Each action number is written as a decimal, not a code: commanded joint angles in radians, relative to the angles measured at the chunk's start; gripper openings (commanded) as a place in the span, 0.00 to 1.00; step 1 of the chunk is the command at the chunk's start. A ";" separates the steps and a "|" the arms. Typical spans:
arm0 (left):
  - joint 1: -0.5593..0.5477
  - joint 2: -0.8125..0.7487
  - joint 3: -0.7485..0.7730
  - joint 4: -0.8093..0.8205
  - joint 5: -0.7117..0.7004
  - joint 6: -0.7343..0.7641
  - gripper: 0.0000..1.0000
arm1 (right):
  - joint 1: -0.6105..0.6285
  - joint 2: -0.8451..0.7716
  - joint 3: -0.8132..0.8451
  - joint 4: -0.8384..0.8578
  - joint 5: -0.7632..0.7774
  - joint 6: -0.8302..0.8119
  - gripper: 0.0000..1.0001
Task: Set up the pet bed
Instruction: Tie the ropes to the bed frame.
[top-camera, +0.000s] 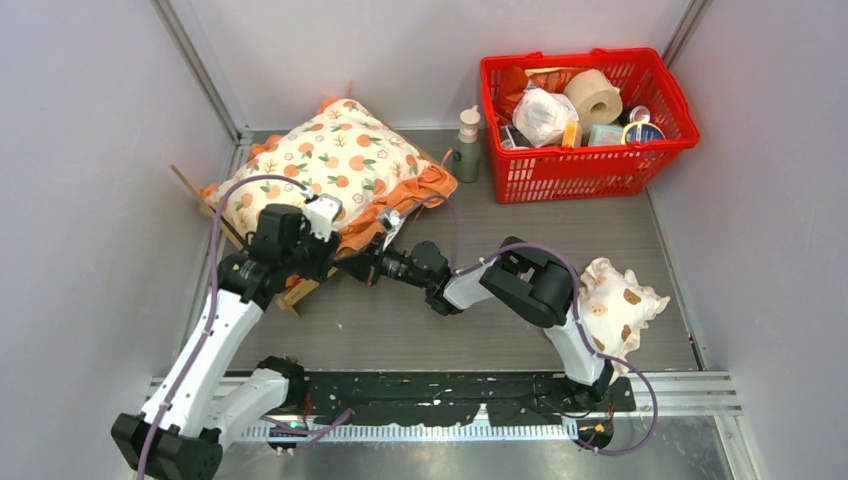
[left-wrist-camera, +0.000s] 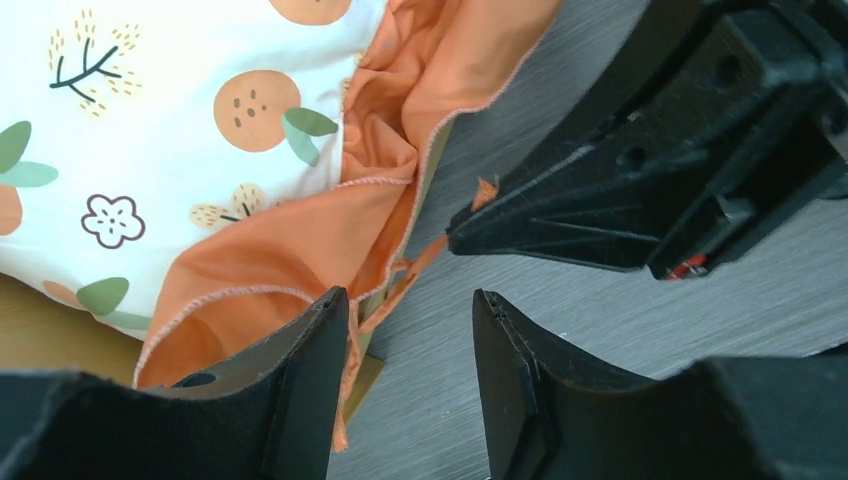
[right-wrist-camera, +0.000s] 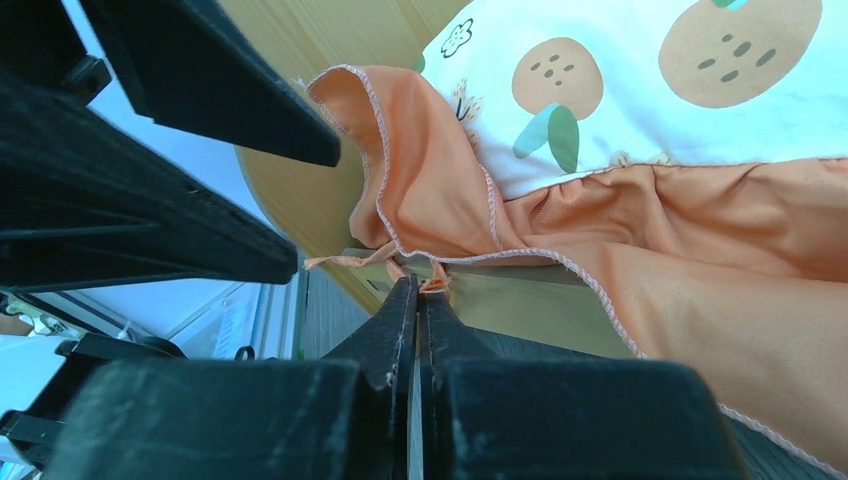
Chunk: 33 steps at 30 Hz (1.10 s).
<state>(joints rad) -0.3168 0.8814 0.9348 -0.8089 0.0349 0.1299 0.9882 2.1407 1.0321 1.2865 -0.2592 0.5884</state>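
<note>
The pet bed is a light-wood frame, mostly covered by the orange-print cushion (top-camera: 330, 165); wood shows at its left edge (top-camera: 190, 190) and near corner (top-camera: 300, 292). My right gripper (right-wrist-camera: 418, 285) is shut on a thin orange tie string of the cushion, right at the bed's wooden rail (right-wrist-camera: 520, 305). My left gripper (left-wrist-camera: 410, 300) is open over the grey floor beside the bed corner (left-wrist-camera: 365, 375), with an orange string hanging along its left finger (left-wrist-camera: 320, 340). The right gripper (left-wrist-camera: 452, 238) points at it from the right. The orange ruffle (left-wrist-camera: 300, 240) drapes over the rail.
A red basket (top-camera: 585, 115) full of items stands at the back right, with a pump bottle (top-camera: 467, 145) to its left. A small frilled pillow with brown spots (top-camera: 615, 305) lies by the right arm. Walls close in on the left and right.
</note>
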 joint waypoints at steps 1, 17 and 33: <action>0.010 0.047 0.057 -0.004 -0.081 -0.043 0.51 | -0.007 -0.002 0.005 0.086 0.021 0.025 0.08; 0.030 0.073 0.173 -0.136 -0.392 -0.183 0.53 | -0.028 0.034 0.021 0.086 0.045 0.072 0.05; 0.042 0.065 0.158 0.019 -0.176 -0.107 0.55 | -0.059 0.056 0.079 0.006 0.012 0.064 0.13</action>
<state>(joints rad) -0.2783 0.9409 1.0431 -0.8433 -0.2207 -0.0132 0.9379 2.2154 1.0828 1.2602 -0.2447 0.6468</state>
